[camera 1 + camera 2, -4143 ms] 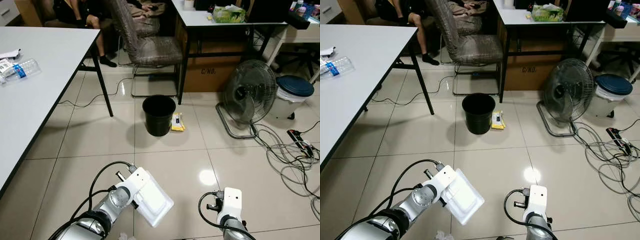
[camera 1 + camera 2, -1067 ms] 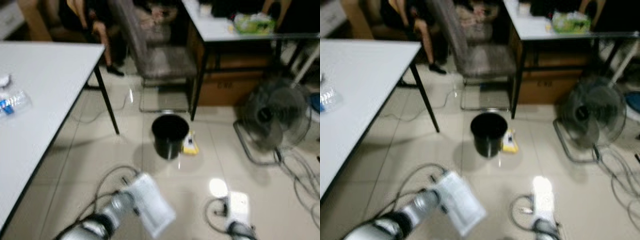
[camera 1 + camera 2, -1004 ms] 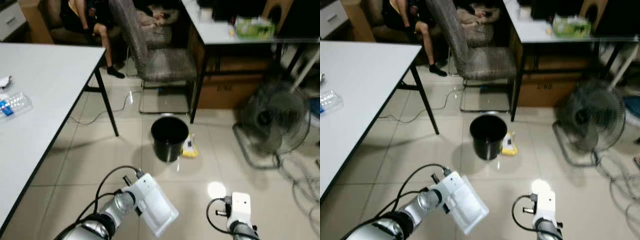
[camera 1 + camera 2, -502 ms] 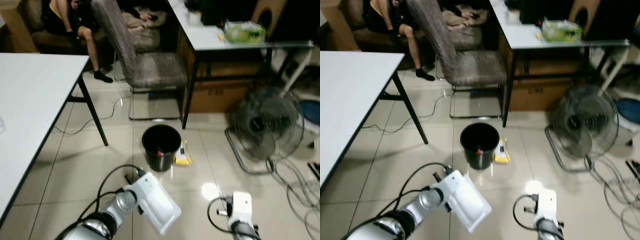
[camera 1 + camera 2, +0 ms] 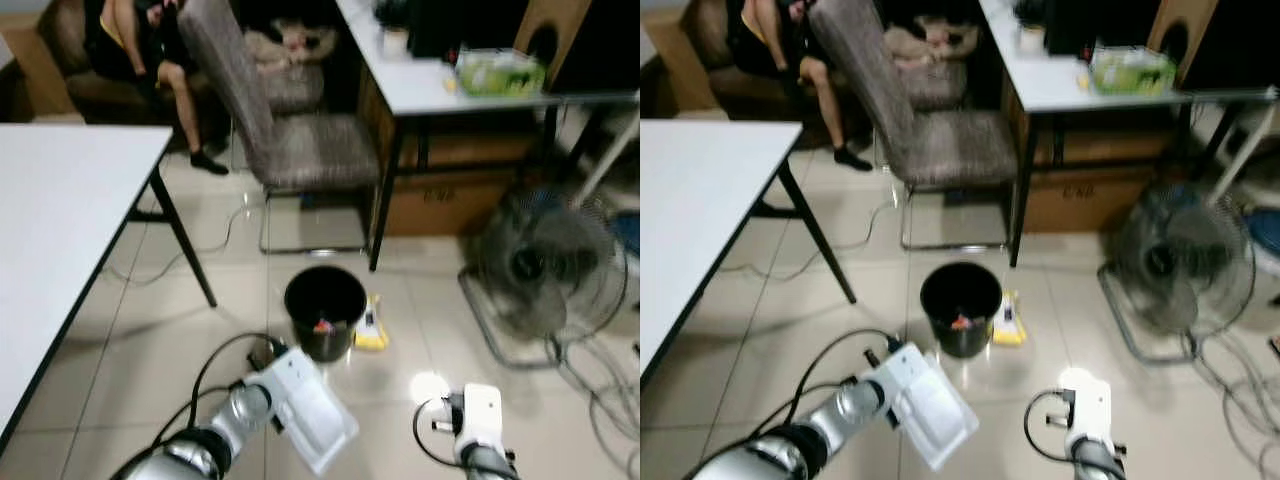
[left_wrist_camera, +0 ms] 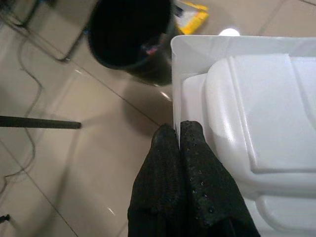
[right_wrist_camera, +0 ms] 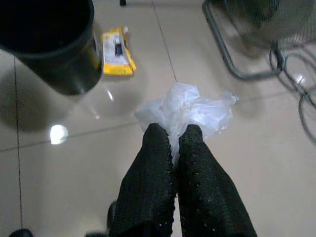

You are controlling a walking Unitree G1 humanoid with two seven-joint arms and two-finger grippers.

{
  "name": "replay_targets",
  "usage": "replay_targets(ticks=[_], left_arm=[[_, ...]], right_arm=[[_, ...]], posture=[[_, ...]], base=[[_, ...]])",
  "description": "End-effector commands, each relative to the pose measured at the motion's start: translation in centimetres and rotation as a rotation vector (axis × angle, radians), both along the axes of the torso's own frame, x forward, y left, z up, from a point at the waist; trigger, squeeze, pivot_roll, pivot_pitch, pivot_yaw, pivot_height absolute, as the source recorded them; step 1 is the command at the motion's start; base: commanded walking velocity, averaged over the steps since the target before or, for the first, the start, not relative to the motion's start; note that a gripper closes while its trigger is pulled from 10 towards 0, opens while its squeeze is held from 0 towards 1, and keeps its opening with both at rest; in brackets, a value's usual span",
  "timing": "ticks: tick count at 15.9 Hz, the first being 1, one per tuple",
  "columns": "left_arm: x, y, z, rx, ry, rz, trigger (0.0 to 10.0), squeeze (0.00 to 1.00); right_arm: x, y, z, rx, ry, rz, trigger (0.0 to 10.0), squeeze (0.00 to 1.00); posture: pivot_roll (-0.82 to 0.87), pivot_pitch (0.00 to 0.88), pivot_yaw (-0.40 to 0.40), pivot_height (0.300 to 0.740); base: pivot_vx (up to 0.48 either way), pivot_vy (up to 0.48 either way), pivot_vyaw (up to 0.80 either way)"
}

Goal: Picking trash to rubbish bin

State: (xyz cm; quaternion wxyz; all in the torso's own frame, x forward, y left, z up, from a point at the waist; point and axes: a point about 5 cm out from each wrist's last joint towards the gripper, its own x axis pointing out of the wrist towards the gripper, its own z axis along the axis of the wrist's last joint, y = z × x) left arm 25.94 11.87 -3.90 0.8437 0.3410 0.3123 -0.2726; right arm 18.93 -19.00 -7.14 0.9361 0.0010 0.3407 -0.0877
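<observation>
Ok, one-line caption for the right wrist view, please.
Right gripper pinching crumpled white plastic above the tiled floor, black bin and yellow packet ahead.

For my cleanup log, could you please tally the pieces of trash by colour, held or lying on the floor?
White: 2, the foam tray in the left pincer and the crumpled plastic in the right pincer
Yellow: 1, the packet beside the black bin
Total: 3

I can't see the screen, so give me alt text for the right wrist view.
The right gripper, fingers shut, pinches a crumpled white plastic bag above a tiled floor. Beyond it stand a black bin, a yellow packet beside it, and a fan's base.
</observation>
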Motion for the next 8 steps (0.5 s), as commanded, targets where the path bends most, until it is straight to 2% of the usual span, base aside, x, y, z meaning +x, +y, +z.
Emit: replay_targets(ticks=[1,8], left_arm=[[-0.01,1.15,-0.09,0.030,0.007,0.015,10.0,0.00],[-0.08,1.18,-0.15,0.030,0.011,0.019,10.0,0.00]], right_arm=[[-0.14,1.12,-0.23,0.021,0.010,0.019,10.0,0.00],[0.03,1.31,-0.11,0.016,0.000,0.028,10.0,0.00]], posture=[[0.02,0.071,0.011,0.740],[0.02,0.072,0.011,0.740]], base=[[0.360,0.000,0.00],[0.336,0.000,0.00]])
